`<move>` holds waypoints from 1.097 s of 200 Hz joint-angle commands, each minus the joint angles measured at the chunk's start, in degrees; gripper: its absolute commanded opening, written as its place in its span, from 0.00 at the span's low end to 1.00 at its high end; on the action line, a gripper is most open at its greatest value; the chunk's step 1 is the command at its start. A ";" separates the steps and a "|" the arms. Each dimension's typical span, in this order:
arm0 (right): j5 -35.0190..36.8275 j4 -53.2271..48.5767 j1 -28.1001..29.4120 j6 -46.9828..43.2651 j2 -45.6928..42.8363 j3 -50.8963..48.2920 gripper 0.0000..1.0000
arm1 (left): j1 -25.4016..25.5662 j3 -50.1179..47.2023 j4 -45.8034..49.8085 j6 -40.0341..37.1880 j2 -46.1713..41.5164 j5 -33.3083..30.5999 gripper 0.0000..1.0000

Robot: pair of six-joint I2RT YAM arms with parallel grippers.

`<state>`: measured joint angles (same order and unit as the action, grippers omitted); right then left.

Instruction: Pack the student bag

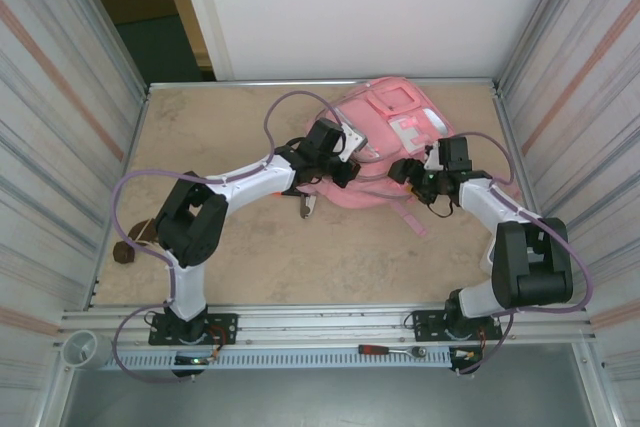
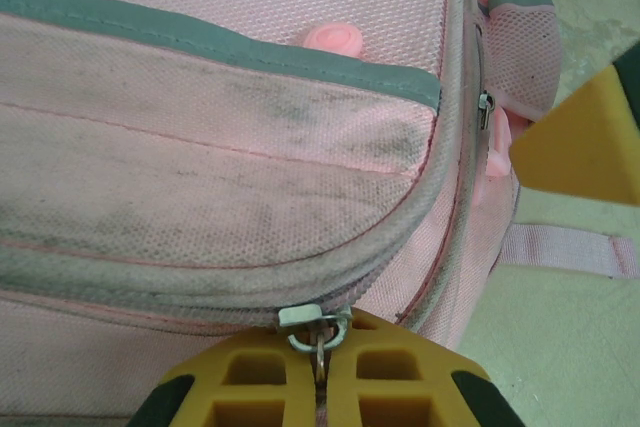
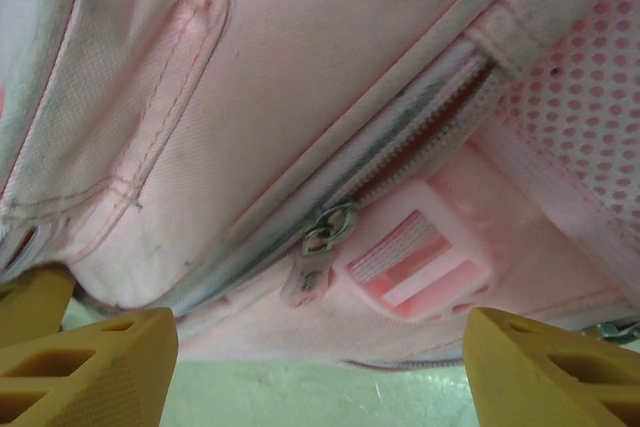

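Large pink fabric student bag (image 1: 385, 137) lies far-centre on tan desk (image 1: 230, 257): soft, floppy, likely light; best gripped by zipper tabs. Left end effector (image 2: 320, 372) pinches small metal zipper pull (image 2: 318, 332); right end effector (image 3: 320, 352) spread.

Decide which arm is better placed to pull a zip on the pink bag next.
Probably left. The left arm already has its jaws shut on a zip pull of the student bag. The right arm has its jaws open either side of a second zipper, gripping nothing.

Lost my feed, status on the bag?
Left gripper shut on zip pull. Right gripper open, facing second pull by buckle. Bag lying on table. Strap loose near right arm.
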<state>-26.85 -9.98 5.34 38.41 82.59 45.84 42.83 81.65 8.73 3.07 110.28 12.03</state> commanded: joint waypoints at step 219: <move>-0.56 -0.71 -12.12 -10.31 9.11 10.91 0.00 | -8.32 3.95 4.21 -8.52 0.62 -6.18 0.00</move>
<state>-32.14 -6.98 -3.57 33.58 90.89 52.93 37.21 81.93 9.54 -3.70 110.52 10.48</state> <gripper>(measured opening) 0.073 0.079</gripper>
